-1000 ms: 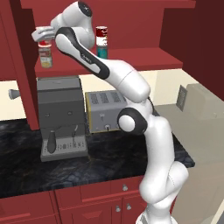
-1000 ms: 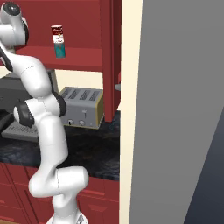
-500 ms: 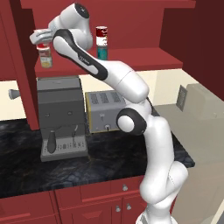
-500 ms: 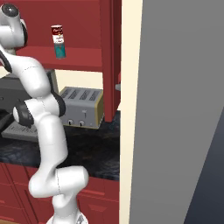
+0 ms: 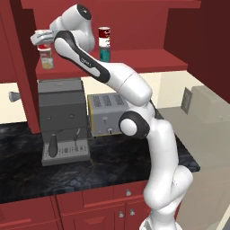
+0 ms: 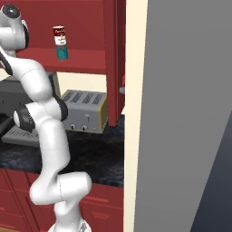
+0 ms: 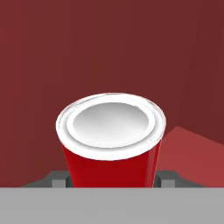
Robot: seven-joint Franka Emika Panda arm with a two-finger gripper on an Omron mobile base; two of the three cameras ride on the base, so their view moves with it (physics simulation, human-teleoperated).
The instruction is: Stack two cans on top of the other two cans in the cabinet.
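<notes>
The white robot arm rises from the lower right of the left base view, bends at its dark joints and reaches up to the upper left of the frame, into the large dark red wooden wall cabinet (image 5: 134, 63). There the hand (image 5: 42, 37) sits at the left end of the inner shelf (image 5: 152, 60), directly over the can with the tan-grey label and red upper band (image 5: 46, 57).

In the hand view the bright red can with a white top rim (image 7: 111, 140) stands upright in the centre of the frame, between the two grey finger tips (image 7: 57, 178) at the bottom. The fingers press close on both sides of it, so the hand is closed around this can. Whether the bright red can already touches the tan-labelled one below cannot be told.

In the upper middle of the left base view the dark red and white can (image 5: 104, 37) stands on top of the plain teal can (image 5: 105, 55), further right on the same shelf. Below, a grey toaster (image 5: 107, 114) and a grey coffee machine (image 5: 61, 121) stand on the black table (image 5: 27, 179).
</notes>
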